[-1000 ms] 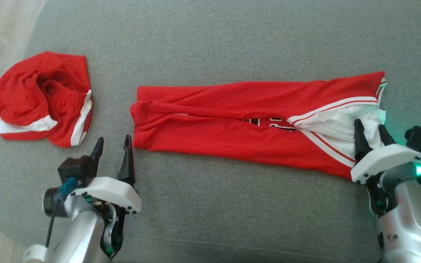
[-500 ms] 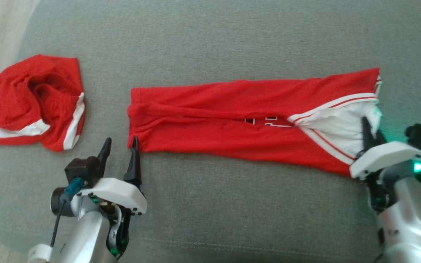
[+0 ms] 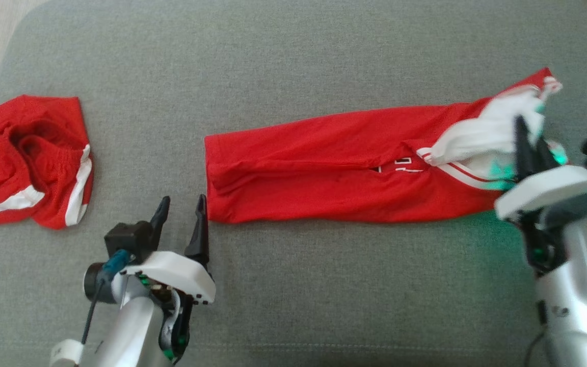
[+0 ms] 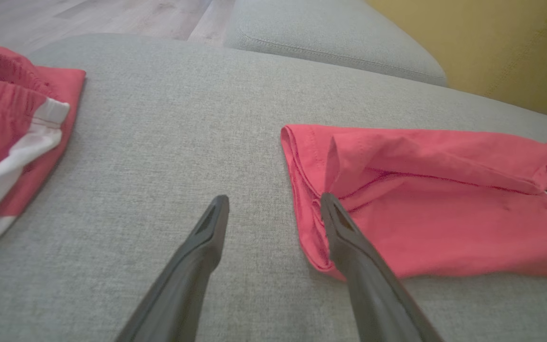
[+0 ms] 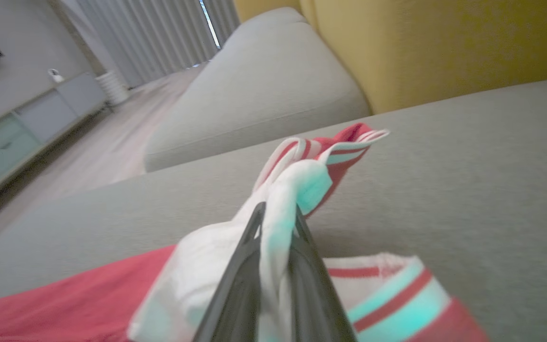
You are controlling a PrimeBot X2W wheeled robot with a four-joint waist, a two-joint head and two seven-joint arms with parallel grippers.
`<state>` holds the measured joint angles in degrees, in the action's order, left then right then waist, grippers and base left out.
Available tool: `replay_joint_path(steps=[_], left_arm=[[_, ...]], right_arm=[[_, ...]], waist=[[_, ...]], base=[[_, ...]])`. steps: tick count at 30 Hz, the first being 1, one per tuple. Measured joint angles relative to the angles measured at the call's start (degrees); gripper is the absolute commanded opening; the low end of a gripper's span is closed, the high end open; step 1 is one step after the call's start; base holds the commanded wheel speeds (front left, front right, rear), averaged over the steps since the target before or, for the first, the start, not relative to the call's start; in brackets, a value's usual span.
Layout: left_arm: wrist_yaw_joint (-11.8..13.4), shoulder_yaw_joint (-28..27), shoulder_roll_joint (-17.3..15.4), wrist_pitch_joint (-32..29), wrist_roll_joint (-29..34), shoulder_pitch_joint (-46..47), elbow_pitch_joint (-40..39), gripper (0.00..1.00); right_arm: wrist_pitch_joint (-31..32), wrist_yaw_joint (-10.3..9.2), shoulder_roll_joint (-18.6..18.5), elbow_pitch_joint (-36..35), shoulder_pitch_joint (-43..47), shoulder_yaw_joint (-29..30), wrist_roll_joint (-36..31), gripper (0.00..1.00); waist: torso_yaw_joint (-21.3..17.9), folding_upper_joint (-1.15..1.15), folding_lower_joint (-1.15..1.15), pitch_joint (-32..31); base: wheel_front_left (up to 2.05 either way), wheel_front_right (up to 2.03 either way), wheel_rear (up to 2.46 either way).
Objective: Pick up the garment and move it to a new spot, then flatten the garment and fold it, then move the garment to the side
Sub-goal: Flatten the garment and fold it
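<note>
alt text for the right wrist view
The right end effector is shut on a bunched white part of a red jersey, held raised over a grey sofa cushion. A yellow backrest stands behind.

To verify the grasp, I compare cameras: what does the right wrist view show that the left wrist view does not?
Right wrist view: the right gripper shut on the bunched white end of the jersey. Left wrist view: the open left gripper near the jersey's red hem, and a crumpled red-and-white garment. Both: the jersey, the grey sofa cushion and a yellow backrest.
</note>
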<state>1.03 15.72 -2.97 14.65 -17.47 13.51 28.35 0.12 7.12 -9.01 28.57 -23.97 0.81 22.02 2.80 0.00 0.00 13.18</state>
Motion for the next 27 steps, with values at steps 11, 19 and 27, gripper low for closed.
replay_joint_path(steps=[11, 19, 27], left_arm=[[-0.9, 1.7, 0.3, 0.0, 1.2, 0.1, 1.0, 1.00], [-1.0, 5.5, 0.5, 0.0, 0.8, 0.2, 1.4, 1.00], [-0.3, 9.9, 0.5, 0.0, -1.7, 2.0, 1.1, 1.00]], right_arm=[[6.1, -0.01, 3.1, -11.8, 5.0, -18.1, 7.5, 0.00], [7.4, -0.01, 4.6, -10.1, 4.0, -25.6, 10.4, 0.00], [3.6, -0.01, 4.7, -2.8, -1.7, -30.1, 12.5, 0.00]], waist=[[2.5, 0.00, 0.00, -0.9], [7.5, 0.00, 0.00, -1.1], [14.1, 0.00, 0.00, -0.3]], base=[[0.00, 0.00, 0.00], [0.00, 0.00, 0.00], [0.00, 0.00, 0.00]])
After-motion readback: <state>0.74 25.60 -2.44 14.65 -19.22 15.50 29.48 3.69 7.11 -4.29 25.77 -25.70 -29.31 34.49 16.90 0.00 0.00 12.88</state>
